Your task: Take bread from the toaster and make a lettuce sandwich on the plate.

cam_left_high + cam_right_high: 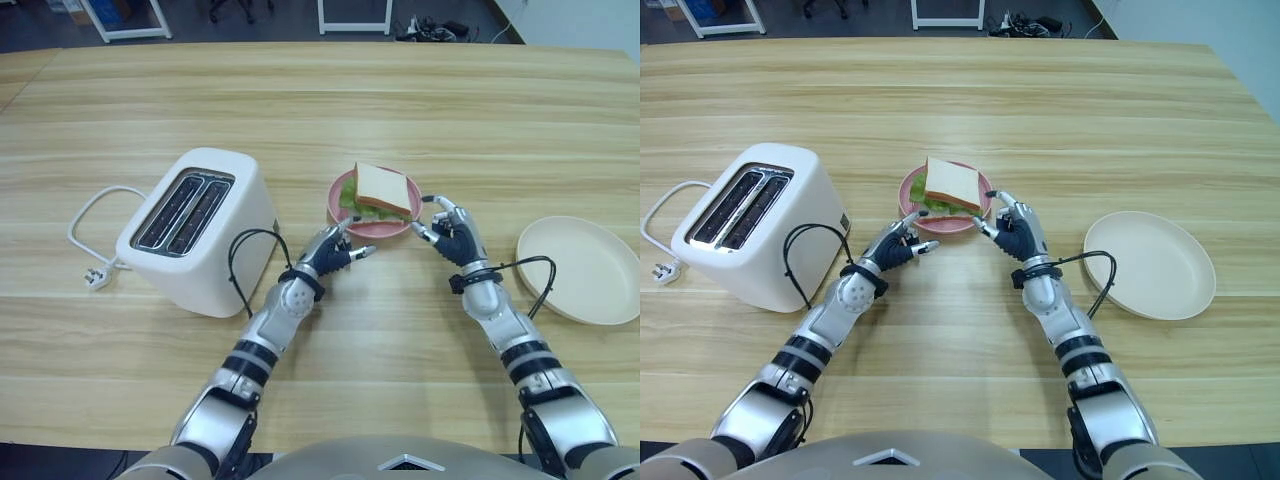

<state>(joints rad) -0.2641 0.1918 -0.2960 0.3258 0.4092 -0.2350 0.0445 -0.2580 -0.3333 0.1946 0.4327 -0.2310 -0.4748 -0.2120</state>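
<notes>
Left eye view: left hand (335, 252) lies nearest, at the 7 o'clock side of the pink plate (385, 232). Its fingers are spread and hold nothing. The uppermost fingertip is at the rim; contact cannot be confirmed. Right hand (455, 235) sits at the plate's 4 o'clock, fingers loosely parted and empty, tips just beside the rim. Sandwich (385, 188) lies on the plate between both hands, clear of every finger. Lettuce (350, 197) protrudes at its 9 o'clock edge under the top slice.

Right eye view: toaster (750, 225) stands at the plate's 9 o'clock, apart from the left hand's fingers; slot contents cannot be told. Its plug (664, 268) lies at the toaster's 8 o'clock. Cream plate (1150, 265) rests at the right hand's 4 o'clock, near but untouched. All stand on a wooden table (940, 100).
</notes>
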